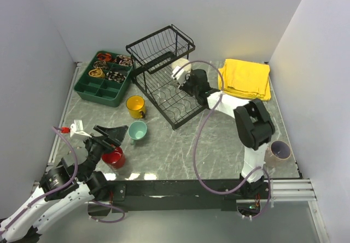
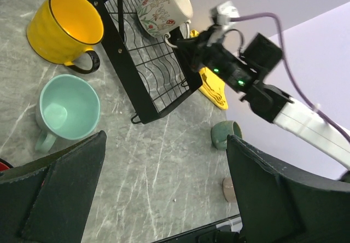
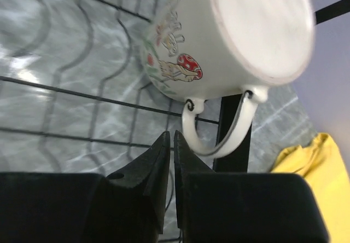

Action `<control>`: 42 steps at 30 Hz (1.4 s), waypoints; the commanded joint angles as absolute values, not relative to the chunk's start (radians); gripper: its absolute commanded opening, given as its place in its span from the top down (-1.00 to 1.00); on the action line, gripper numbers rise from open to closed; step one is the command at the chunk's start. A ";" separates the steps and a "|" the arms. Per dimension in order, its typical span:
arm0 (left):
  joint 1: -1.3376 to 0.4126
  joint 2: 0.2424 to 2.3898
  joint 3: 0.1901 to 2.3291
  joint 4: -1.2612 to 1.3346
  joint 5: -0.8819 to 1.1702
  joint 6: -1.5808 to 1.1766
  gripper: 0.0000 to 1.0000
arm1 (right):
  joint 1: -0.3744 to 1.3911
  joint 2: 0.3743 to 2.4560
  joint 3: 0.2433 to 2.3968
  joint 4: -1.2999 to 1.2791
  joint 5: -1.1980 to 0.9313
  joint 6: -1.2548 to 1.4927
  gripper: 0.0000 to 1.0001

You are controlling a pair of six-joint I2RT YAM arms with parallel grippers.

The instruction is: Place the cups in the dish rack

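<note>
Right claw closed, empty, beside handle of cream mug — upside down, base facing up, left claw open.

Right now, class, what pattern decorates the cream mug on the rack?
The mug shows red mushrooms and green plants; clearest in right wrist view.

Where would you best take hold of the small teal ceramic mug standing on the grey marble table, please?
Grip the small teal ceramic mug by its rim wall, coming straight down from above, one finger inside and one outside. It stands upright, mouth open and empty, and its small loop handle looks too tight for a finger. The open left gripper is nearest.
</note>
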State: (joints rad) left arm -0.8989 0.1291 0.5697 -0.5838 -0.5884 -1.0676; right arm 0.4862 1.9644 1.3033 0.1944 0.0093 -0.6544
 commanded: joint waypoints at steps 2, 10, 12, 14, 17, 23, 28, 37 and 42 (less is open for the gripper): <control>-0.899 0.141 0.571 -0.545 -0.580 -1.060 -0.93 | 0.447 1.769 1.261 0.189 -0.137 -0.497 0.73; -0.899 0.143 0.574 -0.532 -0.575 -1.057 -0.93 | 0.379 1.827 1.368 -0.027 -0.120 -0.098 0.55; -0.899 0.149 0.578 -0.531 -0.572 -1.057 -0.93 | 0.359 1.848 1.405 -0.072 -0.167 -0.019 0.52; -0.899 0.155 0.581 -0.532 -0.571 -1.055 -0.93 | 0.334 1.893 1.460 -0.125 -0.190 -0.002 0.50; -0.897 0.158 0.581 -0.531 -0.572 -1.052 -0.93 | 0.311 1.937 1.505 -0.161 -0.224 0.029 0.46; -0.899 0.156 0.563 -0.511 -0.575 -1.055 -0.93 | 0.308 2.023 1.584 -0.207 -0.230 0.018 0.40; -0.897 0.176 0.568 -0.514 -0.574 -1.055 -0.93 | 0.305 2.103 1.676 -0.242 -0.216 0.023 0.39; -0.899 0.198 0.571 -0.512 -0.581 -1.052 -0.93 | 0.304 2.177 1.816 -0.247 -0.227 0.055 0.45; -0.899 0.224 0.574 -0.496 -0.583 -1.046 -0.93 | 0.304 2.203 1.868 -0.213 -0.304 0.144 0.42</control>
